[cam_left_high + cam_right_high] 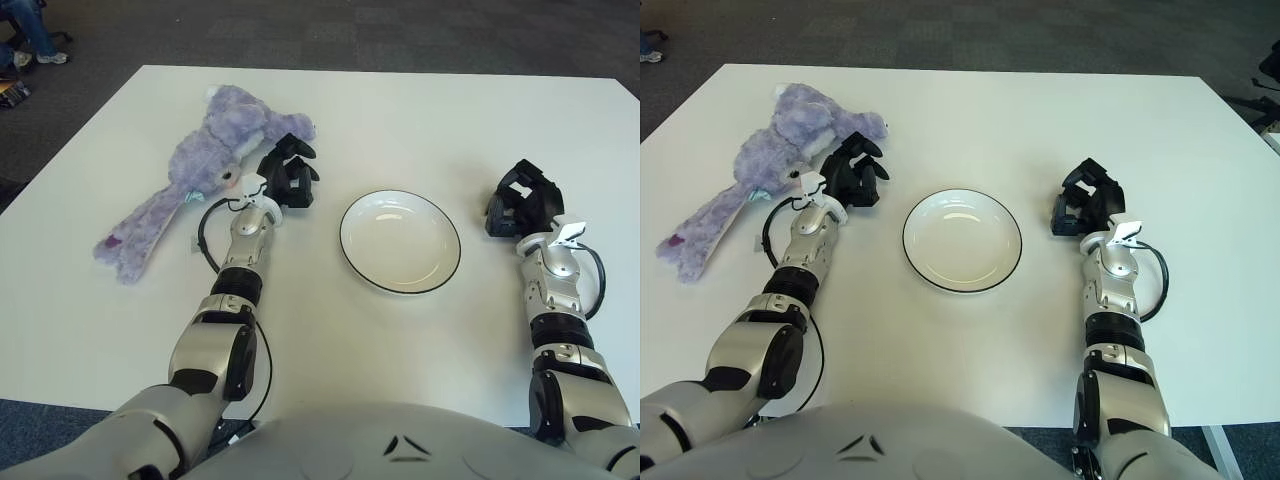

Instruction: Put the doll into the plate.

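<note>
Our left hand sits left of centre in the frame, its black fingers loosely curled and holding nothing. It is just beside the right edge of the doll, close against the plush body, though we cannot tell whether the fingertips actually touch the fabric. A black cable loops out from the wrist on the left side of our forearm.

The doll is a pale purple plush animal lying flat in the upper left of the frame, its rounded head toward the top and its long limbs trailing down toward the lower left. A small darker purple patch marks the end of the lowest limb.

To the right of our left hand, near the middle of the frame, lies the plate, white with a thin dark rim and nothing in it. The doll is well apart from it, with our left hand between the two.

Our right hand shows at the right of the frame, to the right of the plate, fingers bent and grasping nothing.

Everything lies on a white table, with dark carpet beyond its far edge.
</note>
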